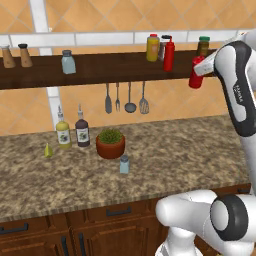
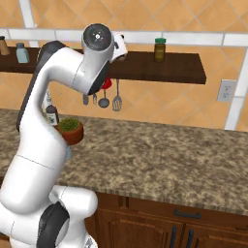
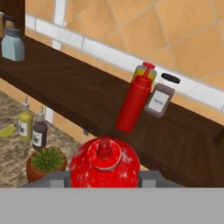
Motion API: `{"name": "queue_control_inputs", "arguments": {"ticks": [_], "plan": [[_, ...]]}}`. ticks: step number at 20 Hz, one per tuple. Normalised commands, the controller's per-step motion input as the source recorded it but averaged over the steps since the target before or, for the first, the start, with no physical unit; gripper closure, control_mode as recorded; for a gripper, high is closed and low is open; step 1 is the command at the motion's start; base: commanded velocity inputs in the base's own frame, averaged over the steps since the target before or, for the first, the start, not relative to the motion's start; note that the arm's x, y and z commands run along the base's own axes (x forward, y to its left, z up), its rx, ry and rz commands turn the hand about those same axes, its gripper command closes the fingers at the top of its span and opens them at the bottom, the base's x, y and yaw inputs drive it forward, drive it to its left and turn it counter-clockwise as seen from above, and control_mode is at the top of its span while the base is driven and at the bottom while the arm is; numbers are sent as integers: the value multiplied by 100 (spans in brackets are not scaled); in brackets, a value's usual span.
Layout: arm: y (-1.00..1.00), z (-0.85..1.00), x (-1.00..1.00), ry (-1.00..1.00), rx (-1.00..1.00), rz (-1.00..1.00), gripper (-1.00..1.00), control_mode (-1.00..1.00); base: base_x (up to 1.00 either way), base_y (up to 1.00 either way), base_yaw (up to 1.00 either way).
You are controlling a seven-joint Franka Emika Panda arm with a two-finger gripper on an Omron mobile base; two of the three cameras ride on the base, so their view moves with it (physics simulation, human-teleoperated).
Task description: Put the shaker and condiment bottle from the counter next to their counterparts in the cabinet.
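My gripper [image 1: 202, 69] is shut on the condiment bottle [image 1: 196, 75], a stout red squeeze bottle held tilted just in front of the cabinet [image 1: 115, 67] shelf edge. In the hand view the condiment bottle [image 3: 105, 162] shows from above, its cap towards me. Its counterpart, a taller slim red bottle [image 1: 169, 55] [image 3: 134, 103], stands on the shelf a little to the left of it. The pale blue-grey shaker [image 1: 124, 164] stands on the counter [image 1: 190, 150] in front of a potted plant. The other pale shaker [image 1: 68, 62] [image 3: 12, 43] stands on the shelf, far left of my gripper.
A yellow bottle [image 1: 153, 47] and a dark-capped jar [image 3: 161, 98] stand behind the slim red bottle. A green-lidded jar [image 1: 202, 46] is at the shelf's right. Two brown shakers [image 1: 16, 56] stand at its left end. Utensils [image 1: 125, 97] hang below. Two oil bottles [image 1: 72, 131], a plant [image 1: 110, 143] and a lime wedge [image 1: 48, 150] sit on the counter.
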Motion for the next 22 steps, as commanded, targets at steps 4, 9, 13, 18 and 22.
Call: {"name": "queue_control_inputs", "arguments": {"ticks": [4, 9, 13, 18, 22], "plan": [[-17, 71, -12, 0, 2, 0, 100, -100, 0, 0, 0], [-18, 64, -3, 0, 3, 1, 100, -100, 0, 0, 0], [-2, 12, 11, 0, 0, 4, 100, -100, 0, 0, 0], [0, 0, 16, 0, 0, 5, 100, -100, 0, 0, 0], [0, -1, 39, 0, 0, 0, 100, -100, 0, 0, 0]]}}
